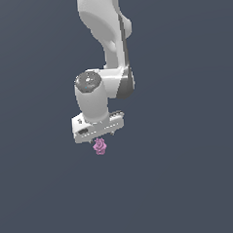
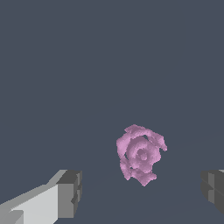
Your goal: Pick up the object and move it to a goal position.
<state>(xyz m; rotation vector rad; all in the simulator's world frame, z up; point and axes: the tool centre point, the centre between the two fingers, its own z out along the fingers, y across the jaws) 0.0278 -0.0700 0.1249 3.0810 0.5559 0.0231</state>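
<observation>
The object [image 1: 100, 147] is a tiny pink-purple knobbly lump on the dark grey surface, directly under the white hand of my arm. My gripper [image 1: 102, 138] points straight down over it. In the wrist view the object [image 2: 140, 154] sits between the two grey fingertips [image 2: 70, 192], about midway. The gripper [image 2: 141, 191] is open wide, and neither finger touches the lump. No marker of the goal position is in view.
The white arm [image 1: 106, 36] rises from the hand to the top of the exterior view. A plain dark grey surface [image 1: 191, 182] fills both views all around.
</observation>
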